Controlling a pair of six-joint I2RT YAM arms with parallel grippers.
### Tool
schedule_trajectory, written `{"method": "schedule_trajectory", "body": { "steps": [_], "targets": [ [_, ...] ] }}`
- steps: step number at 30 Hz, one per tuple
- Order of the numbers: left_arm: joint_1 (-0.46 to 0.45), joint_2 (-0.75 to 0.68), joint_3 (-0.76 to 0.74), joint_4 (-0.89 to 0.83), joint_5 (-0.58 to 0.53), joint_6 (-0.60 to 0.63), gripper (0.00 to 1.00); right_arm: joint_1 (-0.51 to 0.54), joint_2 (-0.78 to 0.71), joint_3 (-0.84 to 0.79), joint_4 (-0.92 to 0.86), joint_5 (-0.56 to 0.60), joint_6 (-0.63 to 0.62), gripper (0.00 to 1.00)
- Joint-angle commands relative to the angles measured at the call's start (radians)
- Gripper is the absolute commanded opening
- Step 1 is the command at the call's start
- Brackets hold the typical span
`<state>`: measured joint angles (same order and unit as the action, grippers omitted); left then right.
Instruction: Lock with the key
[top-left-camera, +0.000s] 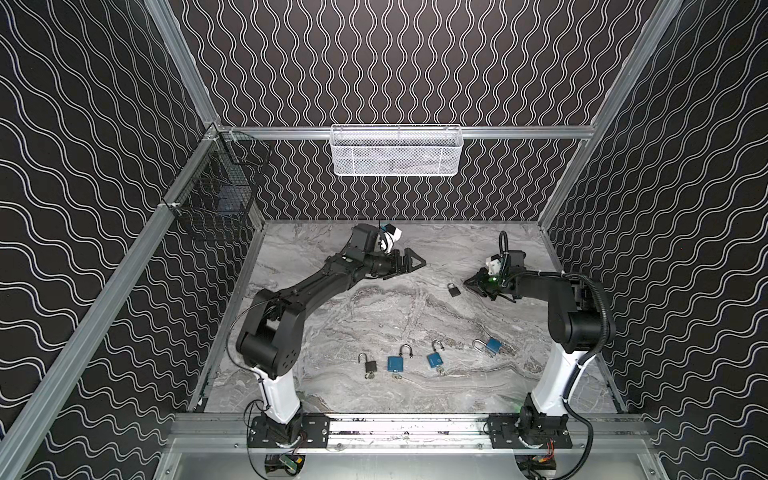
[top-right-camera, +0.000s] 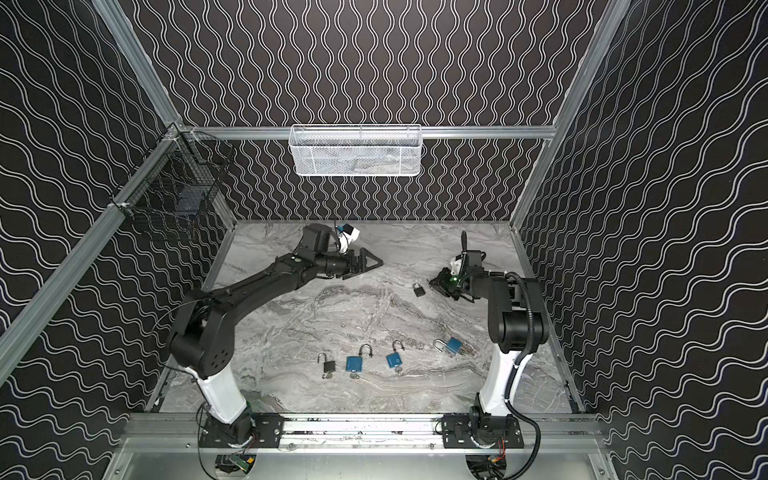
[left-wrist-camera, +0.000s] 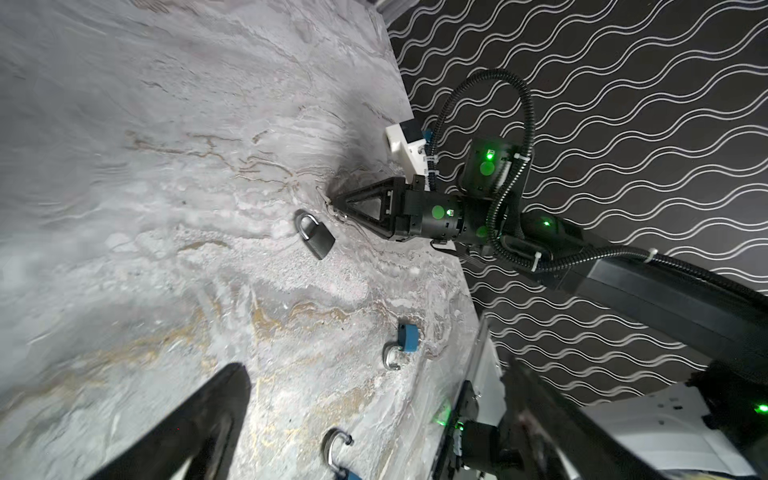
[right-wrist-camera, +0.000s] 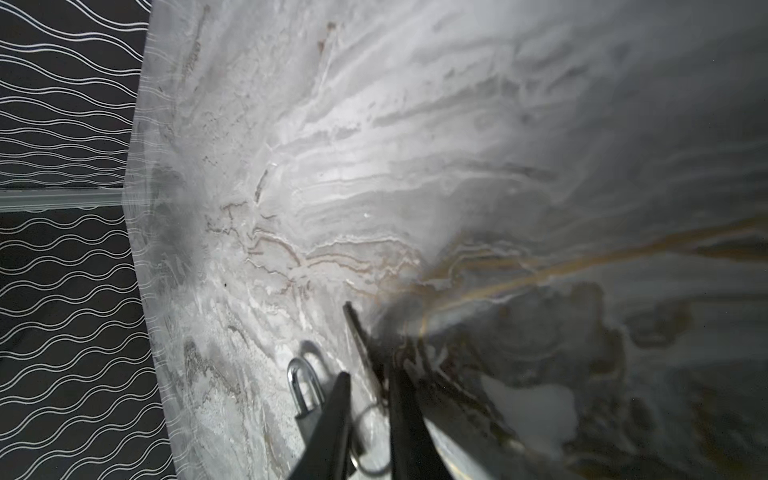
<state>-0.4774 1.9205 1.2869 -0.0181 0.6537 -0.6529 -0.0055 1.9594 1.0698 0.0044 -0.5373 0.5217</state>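
Marble tabletop (top-left-camera: 374, 307) with two robot arms. A dark padlock (top-left-camera: 454, 289), shackle closed, lies in the right back quarter. The right gripper (top-left-camera: 468, 284) sits low just beside it, fingers (right-wrist-camera: 338, 419) narrowly apart with a key ring (right-wrist-camera: 368, 415) between them. The left gripper (top-left-camera: 417, 264) hangs near the back edge, fingers wide, holding nothing. Four more padlocks (top-left-camera: 396, 363) line the front edge.

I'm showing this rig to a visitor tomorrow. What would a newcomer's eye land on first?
The black walls with white wavy lines box in the marble table and hit first. Next comes a row of four padlocks near the table's front edge, three blue, one dark. A lone dark padlock lies beside the right gripper, farther back.
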Motion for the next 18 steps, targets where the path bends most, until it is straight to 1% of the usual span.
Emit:
{"method": "schedule_trajectory", "body": {
  "steps": [1, 3, 5, 8, 10, 13, 15, 17, 18],
  "targets": [
    [0.008, -0.065, -0.049, -0.024, -0.143, 0.053, 0.98, 0.002, -0.015, -0.007, -0.044, 0.032, -0.016, 0.31],
    [0.009, -0.114, -0.081, -0.047, -0.218, 0.079, 0.98, 0.002, -0.022, -0.01, -0.057, 0.042, -0.023, 0.41],
    [0.009, -0.165, -0.121, -0.043, -0.253, 0.089, 0.99, 0.002, -0.033, -0.01, -0.073, 0.06, -0.03, 0.47],
    [0.008, -0.235, -0.161, -0.072, -0.319, 0.134, 0.98, 0.002, -0.055, -0.008, -0.111, 0.098, -0.037, 0.54],
    [0.009, -0.282, -0.204, -0.067, -0.331, 0.128, 0.98, 0.005, -0.11, -0.017, -0.139, 0.146, -0.044, 0.63],
    [0.008, -0.35, -0.276, -0.066, -0.352, 0.104, 0.98, 0.017, -0.18, -0.024, -0.201, 0.225, -0.073, 0.72],
    [0.01, -0.393, -0.318, -0.098, -0.381, 0.088, 0.98, 0.034, -0.237, -0.03, -0.242, 0.272, -0.096, 0.79],
    [0.009, -0.446, -0.368, -0.127, -0.411, 0.086, 0.99, 0.066, -0.307, -0.043, -0.296, 0.326, -0.11, 0.89],
    [0.008, -0.474, -0.389, -0.139, -0.424, 0.082, 0.99, 0.083, -0.34, -0.048, -0.322, 0.343, -0.112, 0.93]
  ]
}}
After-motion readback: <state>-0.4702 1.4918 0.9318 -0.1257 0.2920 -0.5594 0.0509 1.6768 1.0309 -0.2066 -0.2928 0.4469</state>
